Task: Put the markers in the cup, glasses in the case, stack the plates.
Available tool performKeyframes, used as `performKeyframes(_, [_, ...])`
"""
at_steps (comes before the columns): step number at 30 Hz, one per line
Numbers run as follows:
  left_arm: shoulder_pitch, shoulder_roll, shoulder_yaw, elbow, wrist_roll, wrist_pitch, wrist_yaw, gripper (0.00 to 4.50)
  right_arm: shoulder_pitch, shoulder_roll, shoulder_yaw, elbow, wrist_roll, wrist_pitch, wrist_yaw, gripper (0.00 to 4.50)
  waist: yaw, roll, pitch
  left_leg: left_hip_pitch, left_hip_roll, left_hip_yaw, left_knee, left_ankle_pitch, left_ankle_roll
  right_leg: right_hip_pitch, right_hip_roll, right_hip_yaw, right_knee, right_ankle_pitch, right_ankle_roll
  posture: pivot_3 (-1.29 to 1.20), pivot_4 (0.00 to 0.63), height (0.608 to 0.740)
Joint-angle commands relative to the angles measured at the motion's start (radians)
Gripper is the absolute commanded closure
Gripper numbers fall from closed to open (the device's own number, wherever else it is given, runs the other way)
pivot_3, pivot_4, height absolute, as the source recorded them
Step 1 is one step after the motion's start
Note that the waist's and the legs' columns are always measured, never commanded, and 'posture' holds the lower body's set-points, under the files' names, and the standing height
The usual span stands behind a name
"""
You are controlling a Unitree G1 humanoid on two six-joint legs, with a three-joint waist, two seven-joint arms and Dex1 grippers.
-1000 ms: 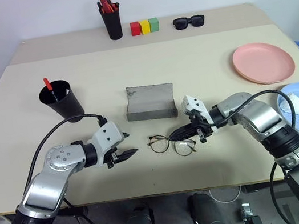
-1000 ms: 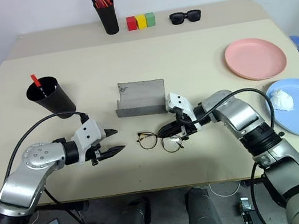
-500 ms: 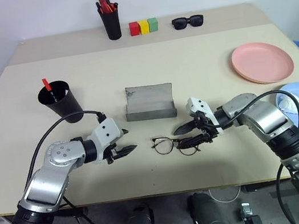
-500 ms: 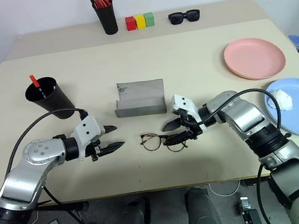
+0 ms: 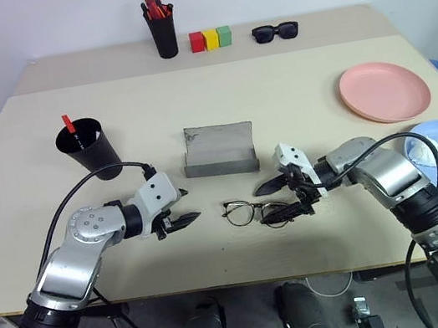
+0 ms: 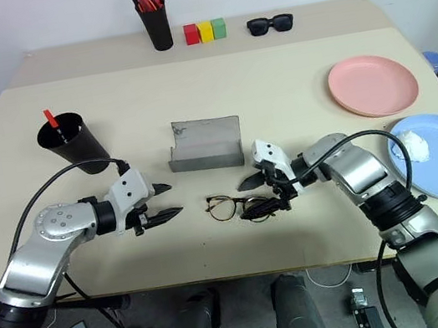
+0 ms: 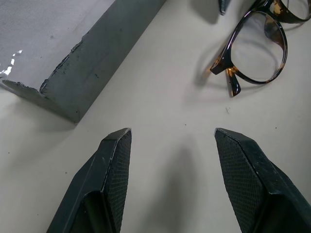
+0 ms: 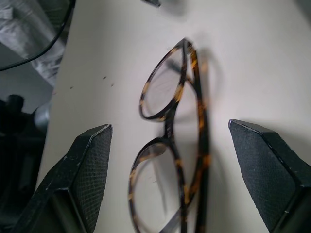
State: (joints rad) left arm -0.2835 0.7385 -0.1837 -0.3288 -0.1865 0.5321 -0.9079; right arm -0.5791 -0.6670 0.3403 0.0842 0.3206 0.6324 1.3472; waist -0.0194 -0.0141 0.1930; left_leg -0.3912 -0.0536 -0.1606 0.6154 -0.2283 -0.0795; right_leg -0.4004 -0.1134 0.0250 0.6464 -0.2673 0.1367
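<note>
Lying flat on the worktop (image 5: 291, 92), the glasses (image 5: 253, 211) sit between the right pincer's (image 5: 280, 198) wide-spread fingers. Their long axis points toward the left pincer (image 5: 184, 213), which hangs half-open, empty, farther off.

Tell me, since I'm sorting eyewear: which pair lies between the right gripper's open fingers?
The thin wire-framed glasses with clear lenses, in front of the open case. The thick black sunglasses lie at the far edge.

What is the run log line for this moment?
right hand: open around glasses | left hand: open, empty | glasses: on table | case: open
</note>
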Motion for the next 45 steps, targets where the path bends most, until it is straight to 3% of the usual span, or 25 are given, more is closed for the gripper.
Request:
performKeyframes(1, [0.000, 0.001, 0.006, -0.026, 0.004, -0.009, 0.007, 1.72, -0.007, -0.016, 0.004, -0.036, -0.002, -0.002, 0.024, 0.61, 0.000, 0.000, 0.000, 0.000, 0.000, 0.000, 0.000, 0.000, 0.000, 0.000, 0.000, 0.000, 0.000, 0.000, 0.000, 0.00, 0.150, 0.740])
performKeyframes(4, [0.007, 0.001, 0.009, -0.032, 0.003, -0.005, 0.013, 1.72, -0.007, -0.014, 0.010, -0.032, -0.008, -0.006, 0.028, 0.61, 0.000, 0.000, 0.000, 0.000, 0.000, 0.000, 0.000, 0.000, 0.000, 0.000, 0.000, 0.000, 0.000, 0.000, 0.000, 0.00, 0.150, 0.740])
performKeyframes(7, [0.011, 0.002, 0.012, -0.036, 0.002, -0.001, 0.018, 1.72, -0.010, -0.008, 0.013, -0.027, -0.010, -0.006, 0.027, 1.48, 0.000, 0.000, 0.000, 0.000, 0.000, 0.000, 0.000, 0.000, 0.000, 0.000, 0.000, 0.000, 0.000, 0.000, 0.000, 0.00, 0.150, 0.740])
performKeyframes(13, [0.019, 0.005, 0.015, -0.041, 0.000, 0.002, 0.028, 1.72, -0.006, 0.001, 0.015, -0.028, -0.012, -0.007, 0.025, 4.46, -0.002, 0.000, 0.000, 0.000, 0.000, 0.000, 0.000, 0.000, 0.000, 0.000, 0.000, 0.000, 0.000, 0.000, 0.000, 0.00, 0.150, 0.740])
performKeyframes(23, [0.011, -0.002, 0.012, -0.034, -0.001, 0.005, 0.037, 1.72, -0.001, -0.008, -0.024, -0.043, 0.010, -0.017, 0.024, 4.46, 0.000, 0.000, 0.000, 0.000, 0.000, 0.000, 0.000, 0.000, 0.000, 0.000, 0.000, 0.000, 0.000, 0.000, 0.000, 0.00, 0.150, 0.740])
performKeyframes(34, [0.006, -0.018, 0.015, -0.018, 0.001, 0.009, 0.054, 1.72, -0.126, 0.087, -0.270, 0.025, 0.195, -0.101, 0.027, 4.46, -0.001, 0.000, 0.000, 0.000, 0.000, 0.000, 0.000, 0.000, 0.000, 0.000, 0.000, 0.000, 0.000, 0.000, 0.000, 0.00, 0.150, 0.740])
performKeyframes(41, [0.087, -0.061, 0.066, -0.057, 0.002, -0.108, 0.110, 1.72, -0.288, 0.244, -0.289, 0.325, 0.048, -0.447, -0.127, 4.46, -0.013, 0.000, 0.000, 0.000, 0.000, 0.000, -0.002, 0.000, 0.000, -0.002, 0.000, 0.000, 0.000, 0.000, 0.000, 0.00, 0.150, 0.740])
performKeyframes(45, [0.102, -0.056, 0.068, -0.076, -0.003, -0.087, 0.114, 1.72, -0.342, 0.306, -0.285, 0.473, -0.009, -0.594, -0.159, 4.46, -0.016, 0.000, 0.000, -0.001, 0.000, 0.000, -0.002, 0.000, 0.000, -0.003, 0.000, 0.000, 0.001, 0.000, -0.001, 0.00, 0.150, 0.740])
